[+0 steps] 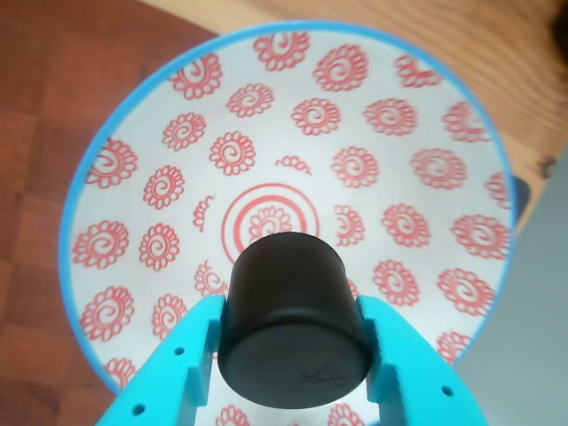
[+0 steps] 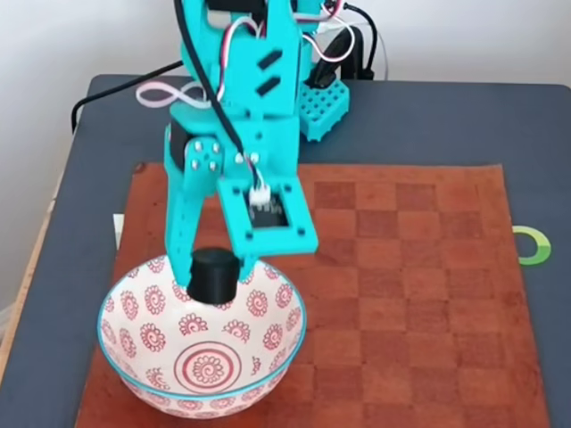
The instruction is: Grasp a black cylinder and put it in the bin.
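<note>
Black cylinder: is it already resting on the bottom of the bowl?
No, the black cylinder hangs clamped in the gripper above the bowl.

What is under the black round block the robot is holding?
The white flower-patterned bowl with a blue rim lies below the matte black cylinder. The cylinder hides part of the bowl's red spiral centre.

The other view rides close on the arm, looking straight down past the claw (image 1: 293, 346) into the bowl (image 1: 133, 133), which spans nearly the whole picture; the claw enters from the bottom edge. The fixed view stands in front of the arm (image 2: 250, 134), raised, facing it and tilted down at the surface (image 2: 446, 116), far enough back to take in the brown checkered mat (image 2: 401, 294). Both views share the claw (image 2: 212, 272), the black cylinder (image 1: 293, 319) (image 2: 214, 275) and the bowl (image 2: 134, 357) interior.
</note>
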### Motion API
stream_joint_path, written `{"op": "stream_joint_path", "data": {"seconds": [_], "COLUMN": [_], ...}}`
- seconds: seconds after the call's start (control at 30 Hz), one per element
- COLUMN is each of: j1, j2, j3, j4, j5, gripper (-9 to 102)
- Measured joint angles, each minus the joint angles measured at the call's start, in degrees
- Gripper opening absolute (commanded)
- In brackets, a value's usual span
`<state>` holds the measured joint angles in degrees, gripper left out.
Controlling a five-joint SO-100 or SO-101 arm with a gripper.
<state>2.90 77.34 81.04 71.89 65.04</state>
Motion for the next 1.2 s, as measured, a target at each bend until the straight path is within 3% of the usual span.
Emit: {"op": "stream_joint_path", "data": {"seconds": [0.13, 0.33, 0.67, 1.2], "j1": [0.35, 1.14, 0.97, 0.79], "j2": [-2.29, -3.34, -2.81, 18.02], "j3": [0.0, 0.0, -2.02, -2.11], "j4": [-0.35, -0.35, 4.66, 19.95], "j5": [0.0, 0.0, 0.26, 1.76], "gripper": [15, 26, 26, 1]}}
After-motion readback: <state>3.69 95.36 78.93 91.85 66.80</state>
